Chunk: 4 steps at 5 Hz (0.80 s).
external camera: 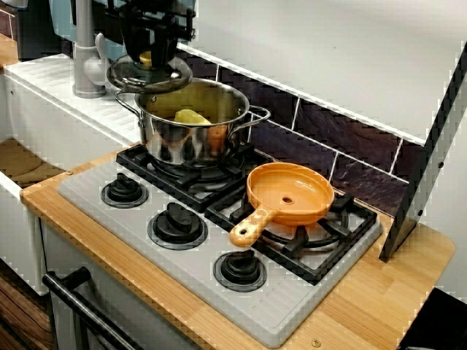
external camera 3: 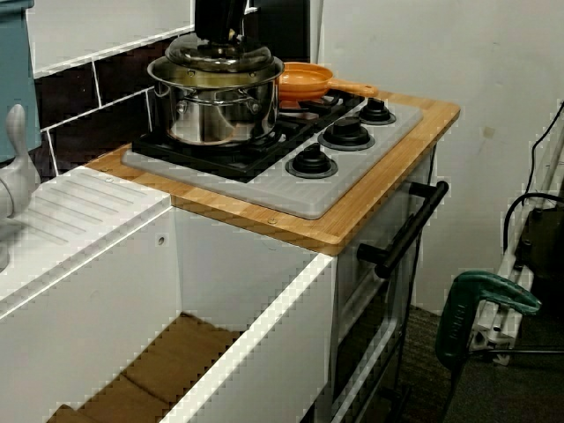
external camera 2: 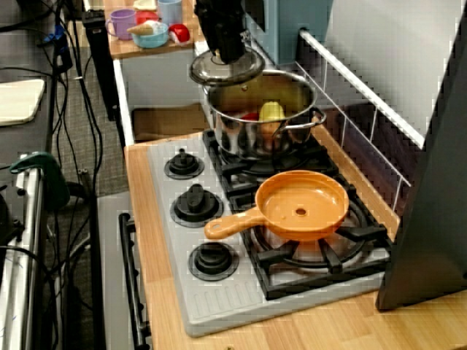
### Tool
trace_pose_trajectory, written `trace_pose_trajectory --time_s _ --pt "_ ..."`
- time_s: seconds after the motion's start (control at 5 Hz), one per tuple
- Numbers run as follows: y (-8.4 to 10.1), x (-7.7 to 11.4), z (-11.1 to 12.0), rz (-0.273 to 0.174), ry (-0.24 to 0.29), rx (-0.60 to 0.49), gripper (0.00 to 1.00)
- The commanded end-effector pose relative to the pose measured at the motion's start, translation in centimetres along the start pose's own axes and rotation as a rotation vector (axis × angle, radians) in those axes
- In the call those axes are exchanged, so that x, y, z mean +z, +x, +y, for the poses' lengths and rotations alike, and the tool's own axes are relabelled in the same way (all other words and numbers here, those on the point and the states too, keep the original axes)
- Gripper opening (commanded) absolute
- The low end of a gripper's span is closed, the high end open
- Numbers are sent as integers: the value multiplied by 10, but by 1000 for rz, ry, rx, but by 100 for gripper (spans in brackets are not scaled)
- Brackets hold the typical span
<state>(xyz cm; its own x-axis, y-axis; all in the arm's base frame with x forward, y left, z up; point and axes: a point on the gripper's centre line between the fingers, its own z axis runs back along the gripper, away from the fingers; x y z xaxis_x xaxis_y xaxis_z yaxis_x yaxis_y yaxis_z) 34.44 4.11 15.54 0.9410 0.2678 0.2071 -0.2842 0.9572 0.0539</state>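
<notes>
Gripper stands in the upper left of the view facing the backsplash, clenched from above on the knob of a glass lid; the black fingers hide part of the knob, so we judge the grasp from the lid hanging level beneath them. We find the lid held just over the steel pot, offset toward the frame's left edge so that most of the pot's mouth stays uncovered. In the view from the sink side the lid sits very close above the rim, and we cannot tell whether the two touch. The pot rests on the rear burner grate, which accounts for its steady, upright stance. Inside it, the view along the counter shows a yellow toy food piece beside a red one. An orange frying pan occupies the neighbouring burner, well apart from the gripper, its handle pointing toward the three black knobs at the stove front. A grey faucet stands just beyond the lid, near the frame's top left.
</notes>
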Motion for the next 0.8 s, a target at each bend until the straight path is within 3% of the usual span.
trace_pose_trajectory --time_s 0.0,0.6 --pt "10 8 3 -44 6 27 0" --pt "4 7 10 -33 7 25 0"
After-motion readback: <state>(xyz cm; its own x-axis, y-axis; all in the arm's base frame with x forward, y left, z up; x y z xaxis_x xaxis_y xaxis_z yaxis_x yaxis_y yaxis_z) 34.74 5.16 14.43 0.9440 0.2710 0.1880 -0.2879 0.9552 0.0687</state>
